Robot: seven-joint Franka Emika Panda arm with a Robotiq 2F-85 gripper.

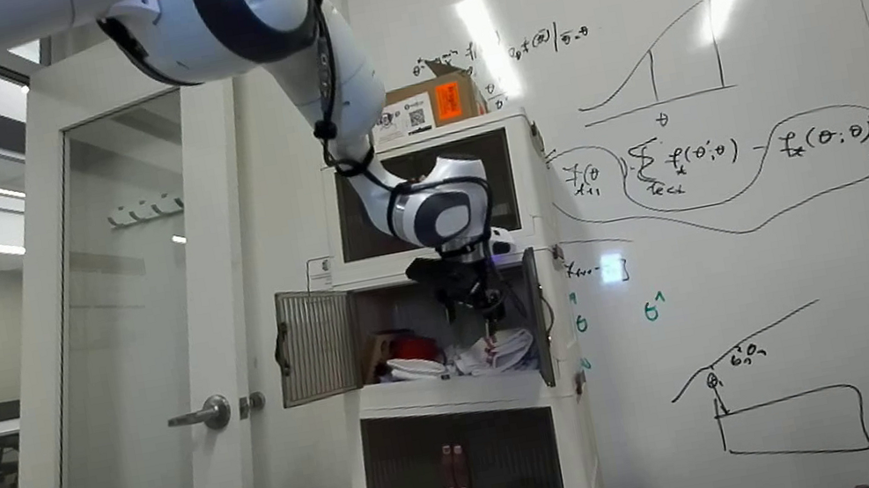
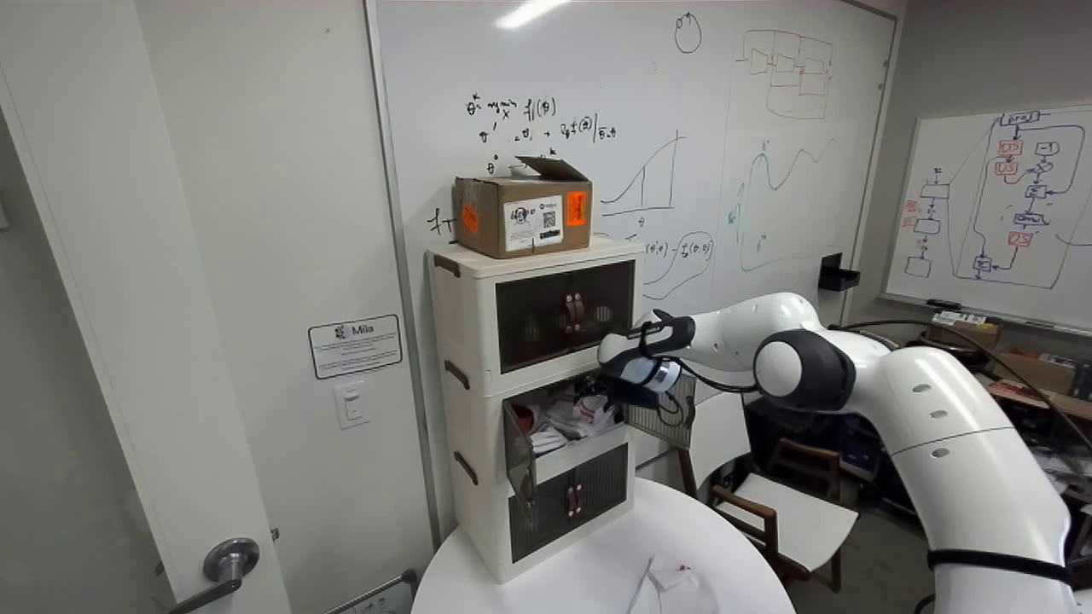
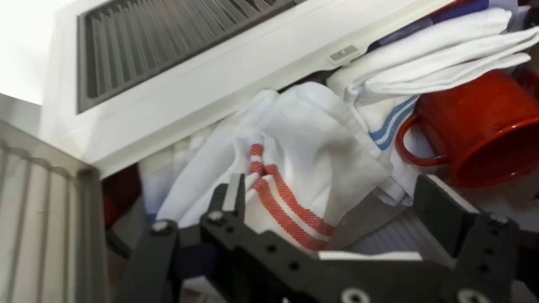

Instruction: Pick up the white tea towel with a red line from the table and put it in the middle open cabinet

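The white towel with red stripes [image 3: 303, 160], most probably the one meant by the task, lies inside the middle cabinet [image 1: 442, 390], just ahead of the tool [image 3: 337, 195], which is the only one here. In the wrist view it fills much of the gap between the fingers [image 3: 442, 214], more toward the finger on the side of the ribbed door [image 3: 42, 219] than toward the one near the red mug [image 3: 484, 126]. The fingers stand wide apart and grasp nothing; whether they touch the towel, one cannot tell. The towel is bunched, so it has no clear long axis; its stripes run aslant across the line joining the fingers, from upper left to lower right in this view, and one rounded fold points to the cabinet's front edge [image 3: 202, 92]. It seems, then, that the placing is done, and the next move should be a straight retreat, lest a finger drag a fold out. In an exterior view, however, a white cloth [image 2: 674, 590] with a small red mark lies on the desk [image 2: 580, 580], so the choice of towel is not fully certain.
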